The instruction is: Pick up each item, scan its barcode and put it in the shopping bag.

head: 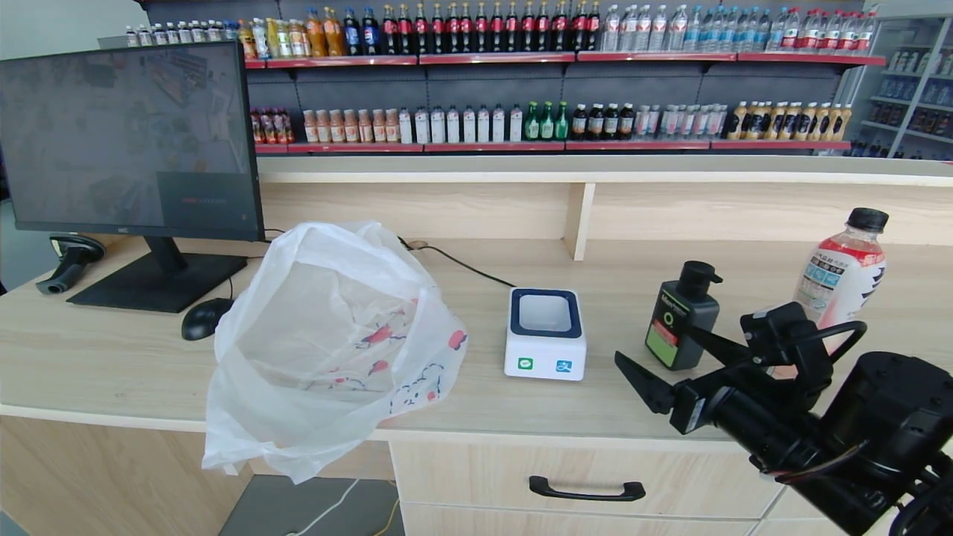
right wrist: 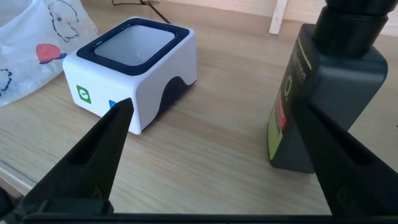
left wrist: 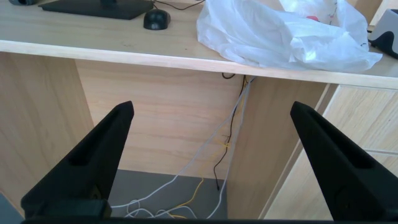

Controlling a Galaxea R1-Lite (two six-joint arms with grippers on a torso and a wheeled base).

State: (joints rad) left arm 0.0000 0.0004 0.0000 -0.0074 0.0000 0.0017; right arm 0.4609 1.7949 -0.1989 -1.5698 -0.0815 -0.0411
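Right gripper (head: 654,344), lower right, gapes empty, aimed at pump bottle (head: 681,316), prob. the first pick; left gripper (left wrist: 211,107), also wide & empty, hangs below table (left wrist: 93,34) edge.

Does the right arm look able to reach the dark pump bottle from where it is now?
Probably yes. The right gripper is open and hangs just in front of the dark pump bottle, with nothing between; the scanner stands off to the side.

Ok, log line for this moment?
right gripper open, at pump bottle, nothing held | left gripper open, below counter | drink bottle, scanner, shopping bag on counter
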